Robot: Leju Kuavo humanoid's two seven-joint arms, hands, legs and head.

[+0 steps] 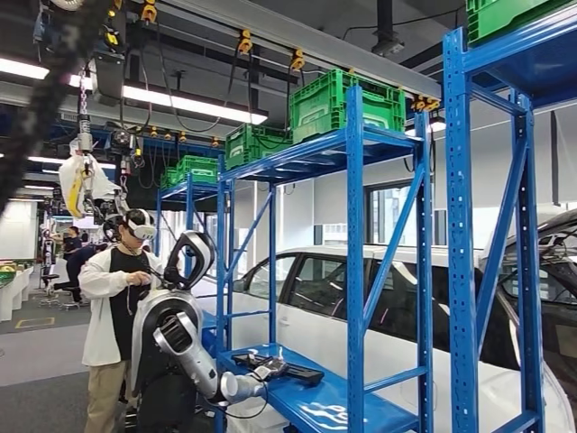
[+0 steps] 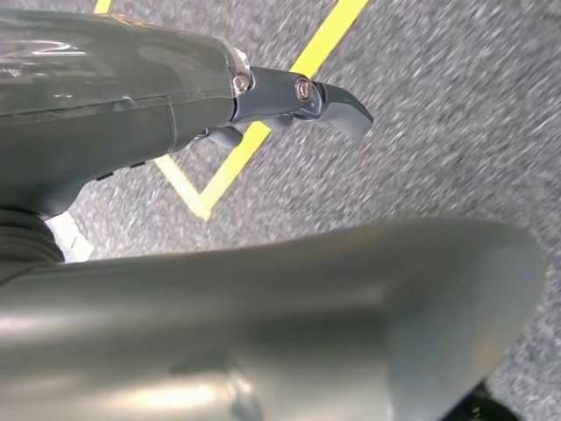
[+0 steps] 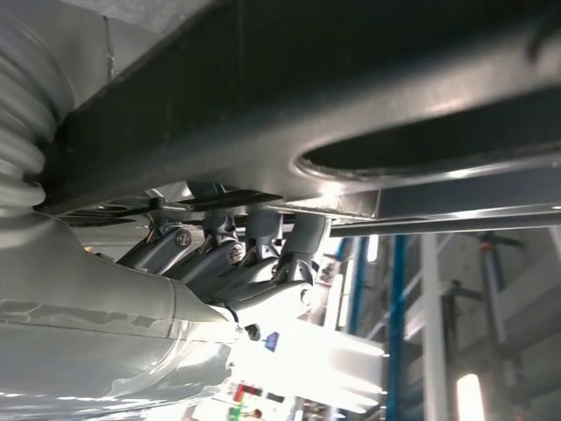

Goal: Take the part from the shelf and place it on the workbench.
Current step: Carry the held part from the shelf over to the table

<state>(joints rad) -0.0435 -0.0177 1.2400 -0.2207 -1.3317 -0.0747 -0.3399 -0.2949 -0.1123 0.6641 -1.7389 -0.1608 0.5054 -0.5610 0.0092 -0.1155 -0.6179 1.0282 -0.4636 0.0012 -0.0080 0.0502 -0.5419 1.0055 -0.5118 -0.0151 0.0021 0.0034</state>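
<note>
The part (image 1: 303, 373) is a long, flat, dark piece lying on the low blue shelf deck (image 1: 340, 406). In the head view my right arm reaches onto that deck, and my right hand (image 1: 261, 377) is at the part's middle. The right wrist view has the dark part (image 3: 330, 79) running across just above my right hand (image 3: 224, 263). The fingers (image 3: 218, 250) curl up against it and grip it, with their tips hidden behind its edge. My left hand (image 2: 291, 96) hangs over the grey floor, fingers apart and holding nothing.
A person wearing a headset (image 1: 119, 298) stands close behind the robot. Blue shelf uprights (image 1: 355, 271) frame the deck, with green crates (image 1: 340, 104) on top. A white car (image 1: 408, 298) is parked behind the shelves. Yellow lines (image 2: 265, 132) mark the floor.
</note>
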